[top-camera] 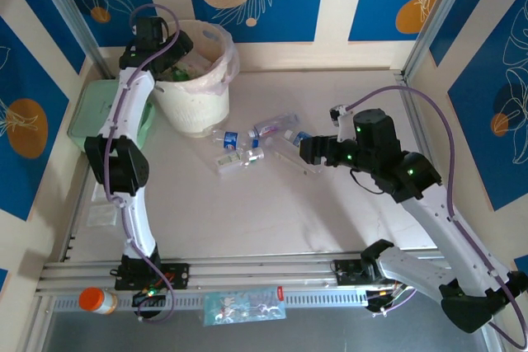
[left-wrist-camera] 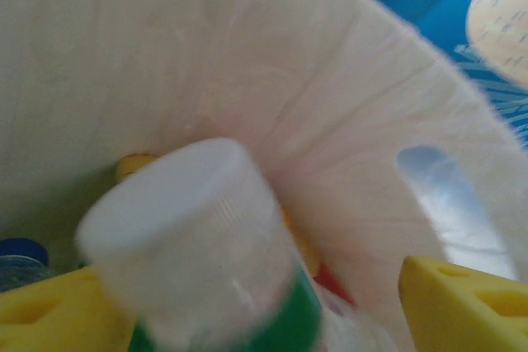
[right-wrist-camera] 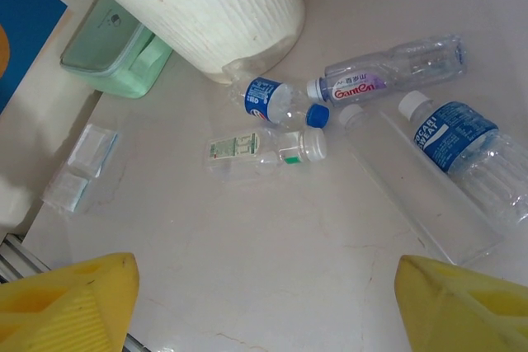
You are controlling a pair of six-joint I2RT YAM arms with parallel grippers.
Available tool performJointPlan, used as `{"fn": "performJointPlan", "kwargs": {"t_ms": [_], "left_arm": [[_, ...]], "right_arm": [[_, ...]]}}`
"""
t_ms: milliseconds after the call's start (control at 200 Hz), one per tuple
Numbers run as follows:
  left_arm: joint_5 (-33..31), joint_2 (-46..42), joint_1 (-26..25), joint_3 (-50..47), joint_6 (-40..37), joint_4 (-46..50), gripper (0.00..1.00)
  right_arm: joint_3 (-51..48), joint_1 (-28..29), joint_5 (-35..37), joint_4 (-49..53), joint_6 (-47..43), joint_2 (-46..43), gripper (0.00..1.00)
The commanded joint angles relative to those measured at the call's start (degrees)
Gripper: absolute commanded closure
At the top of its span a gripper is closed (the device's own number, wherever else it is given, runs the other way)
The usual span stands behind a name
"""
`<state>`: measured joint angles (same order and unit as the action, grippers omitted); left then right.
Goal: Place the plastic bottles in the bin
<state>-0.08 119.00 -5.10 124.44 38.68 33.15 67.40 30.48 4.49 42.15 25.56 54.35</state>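
We see left gripper (left-wrist-camera: pixel 247 282) over the bin (top-camera: pixel 198 109) at the table (top-camera: pixel 247 220) far-left corner, fingers spread wider than the white-capped bottle (left-wrist-camera: pixel 198 237) between them | right gripper (right-wrist-camera: pixel 264 274) wide open, empty | five plastic bottles (right-wrist-camera: pixel 388 72) lying mid-table, beside the bin

In the right wrist view, upper right of the frame, the long clear bottle (right-wrist-camera: pixel 392 72) carries a white label with red letters that look like "GamEn" (the last letters are unsure). At the right edge, the blue-labelled bottle (right-wrist-camera: pixel 454 136) shows "OCARI SWEAT" in white. The print on the white-capped bottle (right-wrist-camera: pixel 264 150) at centre is too fine to read.
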Motion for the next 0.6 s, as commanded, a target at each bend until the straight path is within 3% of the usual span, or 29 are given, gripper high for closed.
{"fn": "performJointPlan", "kwargs": {"t_ms": [0,265,445,595], "left_arm": [[-1.14,-1.11,0.2,2.18,-1.59,1.65,0.11],[-4.59,-4.69,0.88,5.39,-5.08,3.77,0.05],[1.24,-8.79,-0.09,4.17,-5.36,3.75,0.06],[2.73,-17.42,-3.33,-4.84,-7.52,3.05,0.1]], "right_arm": [[1.63,-0.26,-1.32,0.98,0.01,0.15,0.19],[1.39,-0.27,-1.68,1.11,0.04,0.15,0.19],[1.42,-0.33,-1.28,1.53,-0.87,0.71,0.19],[1.57,-1.6,-2.18,2.64,-2.26,3.64,0.19]]}}
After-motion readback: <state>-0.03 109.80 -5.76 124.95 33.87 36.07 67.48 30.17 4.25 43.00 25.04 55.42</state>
